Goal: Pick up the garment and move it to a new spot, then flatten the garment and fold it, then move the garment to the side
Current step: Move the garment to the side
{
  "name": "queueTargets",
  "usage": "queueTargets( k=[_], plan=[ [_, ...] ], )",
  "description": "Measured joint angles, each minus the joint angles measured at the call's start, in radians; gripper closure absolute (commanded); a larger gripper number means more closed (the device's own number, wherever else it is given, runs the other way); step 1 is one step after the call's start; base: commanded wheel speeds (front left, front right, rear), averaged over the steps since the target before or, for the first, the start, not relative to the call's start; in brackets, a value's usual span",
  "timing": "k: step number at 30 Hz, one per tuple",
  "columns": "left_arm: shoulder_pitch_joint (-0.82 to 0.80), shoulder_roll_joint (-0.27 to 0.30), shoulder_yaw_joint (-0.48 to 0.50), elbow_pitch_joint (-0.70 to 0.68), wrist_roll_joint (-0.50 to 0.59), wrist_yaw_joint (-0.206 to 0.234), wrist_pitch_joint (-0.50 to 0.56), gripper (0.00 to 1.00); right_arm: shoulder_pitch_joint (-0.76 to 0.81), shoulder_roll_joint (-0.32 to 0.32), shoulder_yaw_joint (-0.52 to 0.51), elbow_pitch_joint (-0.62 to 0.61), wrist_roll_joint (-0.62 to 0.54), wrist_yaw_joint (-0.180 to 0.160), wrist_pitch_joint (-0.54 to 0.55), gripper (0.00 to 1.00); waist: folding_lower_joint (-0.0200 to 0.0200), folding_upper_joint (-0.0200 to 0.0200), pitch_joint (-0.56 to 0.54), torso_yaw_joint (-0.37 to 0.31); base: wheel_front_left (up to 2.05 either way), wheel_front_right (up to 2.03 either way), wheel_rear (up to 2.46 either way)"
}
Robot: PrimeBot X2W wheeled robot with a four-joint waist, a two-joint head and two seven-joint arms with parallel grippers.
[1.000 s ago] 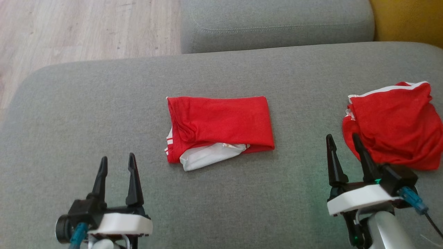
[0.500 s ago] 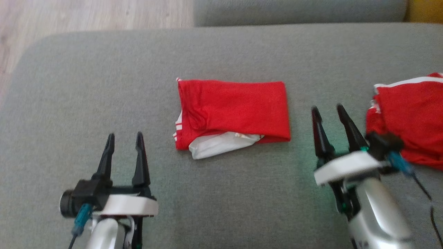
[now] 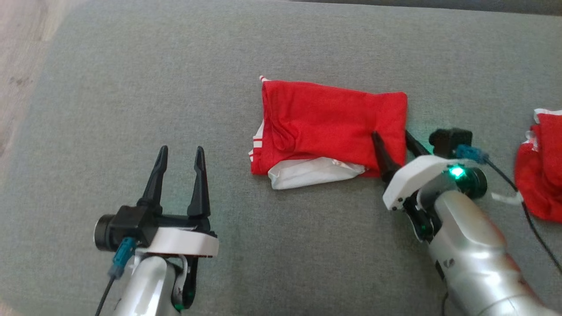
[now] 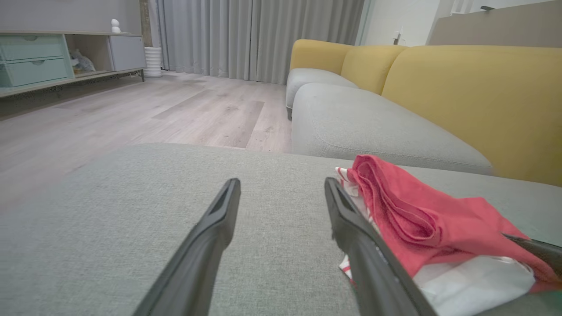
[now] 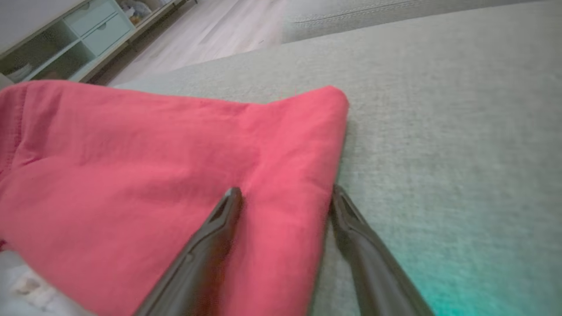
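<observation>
Red fabric marks the middle of the scene: the garment [image 3: 329, 125] lies folded into a rough rectangle on the grey cushion [image 3: 131, 87], with white cloth [image 3: 311, 173] showing from under its near edge and red-and-white striping at its left end. The right gripper [image 3: 390, 136] sits at the garment's right end with its jaws spread wide and not clamped on anything. One dark finger rests on top of the red cloth, and the other lies just beside the folded edge, against the cushion. The right wrist view shows the same straddle: the garment [image 5: 153, 175] fills the left half, and the right gripper [image 5: 285, 191] has one finger on the cloth and the other at its border. The left gripper [image 3: 181, 151] hovers over bare cushion, left of the garment and nearer the robot, apart from it. Its jaws are released and hold nothing. In the left wrist view the garment [image 4: 417, 210] lies just beyond the right-hand finger, and a yellow sofa back [image 4: 461, 96] and pale wood floor [image 4: 153, 109] stand beyond the cushion. A second red garment [image 3: 542, 171] lies crumpled at the right edge of the head view, well apart from the folded one.
</observation>
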Motion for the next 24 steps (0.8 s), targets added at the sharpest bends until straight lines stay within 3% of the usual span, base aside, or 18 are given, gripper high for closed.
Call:
queueTargets(
  k=[3,4,5,6,15,24],
  plan=[
    [-0.002,0.000,-0.003,0.000,0.000,0.003,0.000,0.00,-0.044,-0.008,0.049,0.044,0.011,0.000,0.017,0.00,-0.0001,0.0000,0.005,0.011,0.00,0.00,0.00],
    [-0.002,0.000,-0.004,0.001,0.000,0.003,0.000,0.00,-0.055,-0.011,0.065,0.056,0.011,0.000,0.019,0.28,-0.0001,0.0000,0.005,0.013,0.00,0.00,0.00],
    [-0.002,0.000,-0.004,0.002,0.000,0.004,0.000,0.00,-0.063,-0.014,0.080,0.065,0.010,0.000,0.019,0.93,-0.0001,0.0000,0.004,0.013,0.00,0.00,0.00],
    [-0.002,0.000,-0.004,0.003,0.000,0.007,0.000,0.00,-0.068,-0.016,0.091,0.072,0.009,0.000,0.019,1.00,-0.0002,0.0000,0.003,0.014,0.00,0.00,0.00],
    [0.000,0.000,0.002,0.008,0.003,0.009,0.000,0.00,-0.080,-0.006,0.130,0.123,-0.076,0.000,-0.080,1.00,-0.0001,0.0000,-0.033,-0.028,0.00,0.00,0.00],
    [0.011,0.000,-0.004,0.008,0.011,-0.008,0.000,0.00,-0.141,-0.005,0.075,0.082,-0.282,0.000,-0.103,1.00,-0.0002,0.0000,-0.094,-0.124,0.00,0.00,0.00]
  ],
)
